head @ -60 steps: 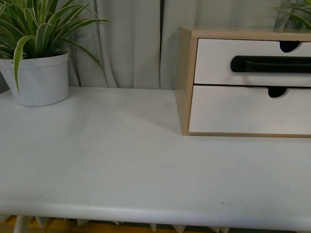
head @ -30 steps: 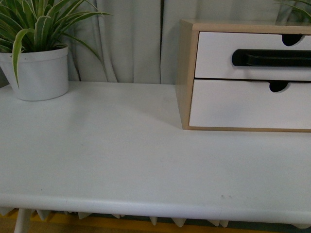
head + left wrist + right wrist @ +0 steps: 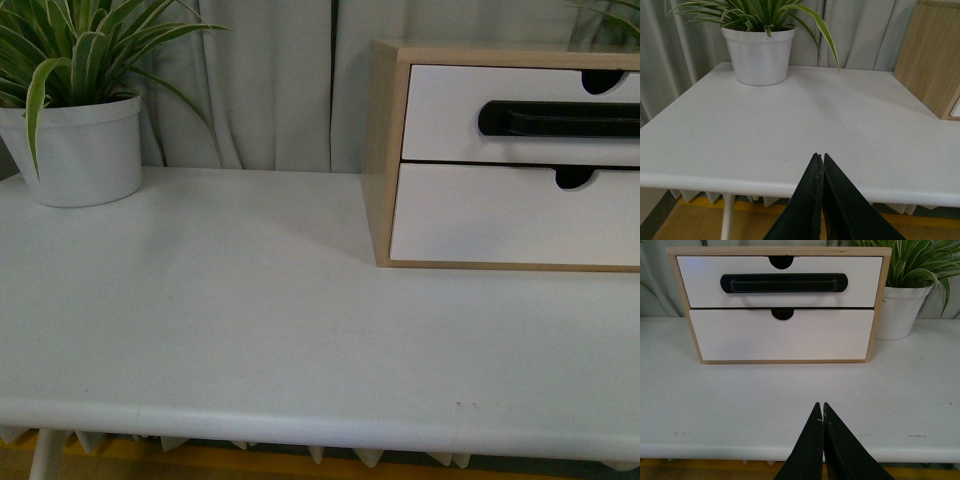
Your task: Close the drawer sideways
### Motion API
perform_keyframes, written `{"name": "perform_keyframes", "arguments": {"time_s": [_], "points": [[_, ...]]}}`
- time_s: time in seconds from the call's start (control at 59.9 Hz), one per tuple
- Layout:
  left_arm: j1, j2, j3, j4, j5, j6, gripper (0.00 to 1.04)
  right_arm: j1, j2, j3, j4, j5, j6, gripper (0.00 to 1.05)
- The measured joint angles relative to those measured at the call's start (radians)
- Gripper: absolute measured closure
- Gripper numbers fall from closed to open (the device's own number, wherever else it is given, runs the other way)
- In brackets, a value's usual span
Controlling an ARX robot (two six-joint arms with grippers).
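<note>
White desk [image 3: 250,320] against grey curtains, cabinet [image 3: 385,150] at the back right, potted plant [image 3: 75,140] back left. Drawer [image 3: 777,282], the top one with the black handle [image 3: 784,283], looks about flush with the plain lower drawer [image 3: 782,337] from my right wrist view, so I judge it shut or nearly so; I can't tell any gap. Left gripper [image 3: 820,172] is pinched closed, holding nothing, parked off the desk's near edge, pointing at the plant. Right gripper [image 3: 821,417] is also pinched closed and empty, off the near edge, aimed squarely at the cabinet, probably backed off to stay clear of the front.
</note>
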Motion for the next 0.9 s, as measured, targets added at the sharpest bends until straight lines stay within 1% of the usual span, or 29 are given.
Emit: {"name": "perform_keyframes", "arguments": {"time_s": [0.117,0.167,0.2,0.217,0.284,0.334,0.518,0.618,0.651,0.685,0.735,0.801,0.902], "points": [[0.000,-0.001,0.000,0.000,0.001,0.000,1.01,0.000,0.000,0.000,0.000,0.000,0.000,1.04],[0.000,-0.001,0.000,0.000,0.001,-0.002,0.93,0.000,0.000,0.000,0.000,0.000,-0.001,1.03],[0.000,-0.001,0.000,0.000,0.001,-0.002,0.86,0.000,0.000,0.000,0.000,0.000,0.000,0.98],[0.000,-0.001,0.000,0.000,0.001,-0.002,0.84,0.000,0.000,0.000,0.000,0.000,0.000,0.95],[0.000,-0.001,0.000,0.000,0.001,-0.002,0.72,0.000,0.000,0.000,0.000,0.000,0.000,0.82],[0.000,-0.001,0.000,0.000,0.001,-0.003,0.63,0.000,0.000,0.000,0.000,0.000,0.000,0.75],[0.000,-0.001,0.000,0.000,0.001,-0.002,0.30,0.000,0.000,0.000,0.000,0.000,0.000,0.41],[0.000,-0.001,0.000,0.000,0.001,-0.003,0.14,0.000,0.000,0.000,0.000,0.000,0.000,0.25],[0.000,-0.001,0.000,0.000,0.001,-0.002,0.07,0.000,0.000,0.000,0.000,0.000,0.000,0.20],[0.000,-0.001,0.000,0.000,0.001,-0.002,0.05,0.000,0.000,0.000,0.000,0.000,0.000,0.13],[0.000,-0.001,0.000,0.000,0.001,-0.003,0.07,0.000,0.000,0.000,0.000,0.000,0.002,0.07],[0.000,-0.001,0.000,0.000,0.001,-0.002,0.06,0.000,0.000,0.000,0.000,0.000,0.002,0.10],[0.000,-0.001,0.000,0.000,0.001,-0.002,0.06,0.000,0.000,0.000,0.000,0.000,0.002,0.09]]}}
